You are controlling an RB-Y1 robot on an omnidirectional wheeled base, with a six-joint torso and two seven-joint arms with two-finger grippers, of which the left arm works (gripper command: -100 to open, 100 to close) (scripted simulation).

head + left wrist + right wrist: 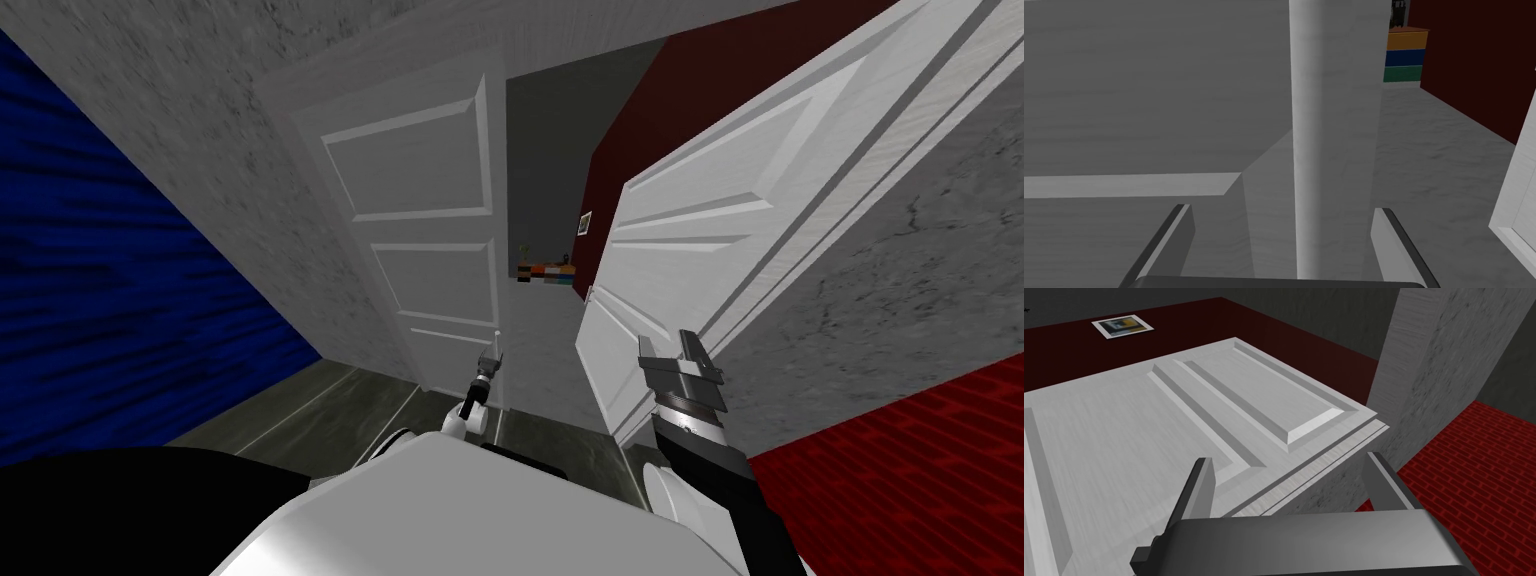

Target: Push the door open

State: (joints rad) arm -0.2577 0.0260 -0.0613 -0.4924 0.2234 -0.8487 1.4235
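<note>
While the right white panelled leaf of the doorway stands open and the left one is shut or nearly so, my left gripper sits right at the free edge of the left door leaf. Its two fingers are spread wide, with nothing between them but the leaf's upright bar handle. The leaf lies straight ahead of the gripper and runs off to my left, its long axis vertical. I cannot tell whether either finger touches it. Through the gap I see pale grey floor, a dark red wall and, well beyond, a small chest of orange, blue and green drawers.

My right gripper is also wide open and holds nothing. It hovers close to the face of the right door leaf, near the side where that leaf meets the mottled grey wall, with a red brick-patterned surface beside it. That leaf looks swung further into the room than the left one.

I judge the left arm the nearer one for the leaf that is less open. A push on its face, away from me and just inside the free edge, should swing it about its hinges. Pressing on the edge itself risks slipping off into the gap.

No writing can be read anywhere — a framed picture on the red wall is too small to make out
</note>
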